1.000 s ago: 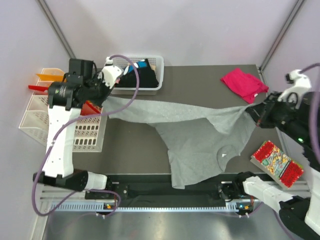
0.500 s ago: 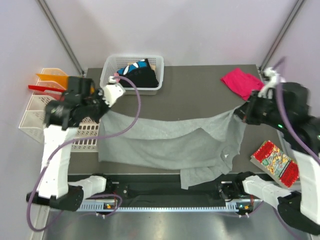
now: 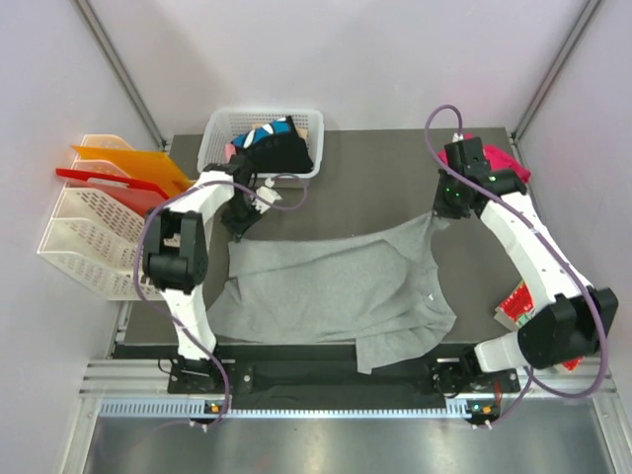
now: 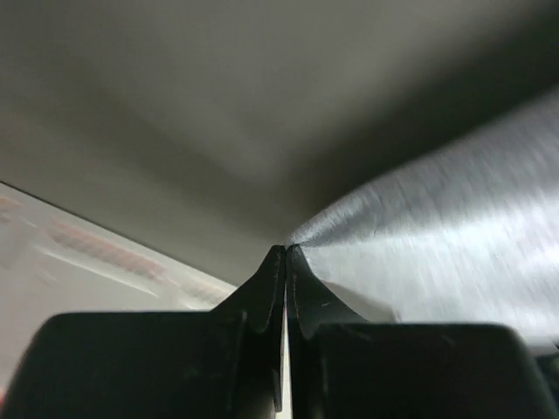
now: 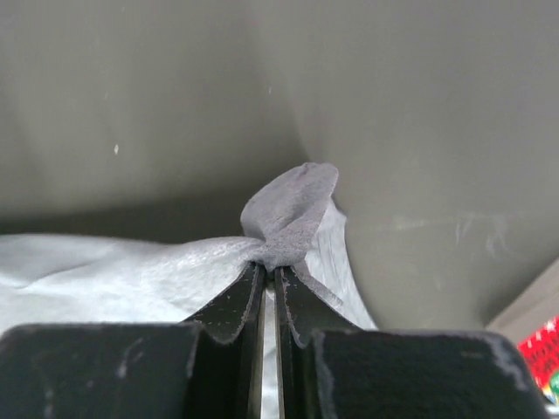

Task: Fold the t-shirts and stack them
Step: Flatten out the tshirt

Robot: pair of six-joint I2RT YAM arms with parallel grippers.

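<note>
Table (image 3: 375, 178): grey shirt (image 3: 336, 286) lies spread mid-table, near hem over the front edge. Basket (image 3: 215, 148) at the far left holds black shirts (image 3: 281, 153). Pink shirt (image 3: 506, 158) sits at the far right corner, partly behind the right arm. Left gripper (image 4: 286, 255) pinches the grey shirt's far left corner, jaws pressed tight. Right gripper (image 5: 269, 266) pinches its far right corner, cloth bunched above the tips.

Got both arms reached forward and bent at the elbow, wrists tipped down. Left pincer (image 3: 237, 229) is pinched fully together on an edge of the grey t-shirt (image 3: 336, 286), right pincer (image 3: 435, 211) clamped on a bunched corner too.
</note>
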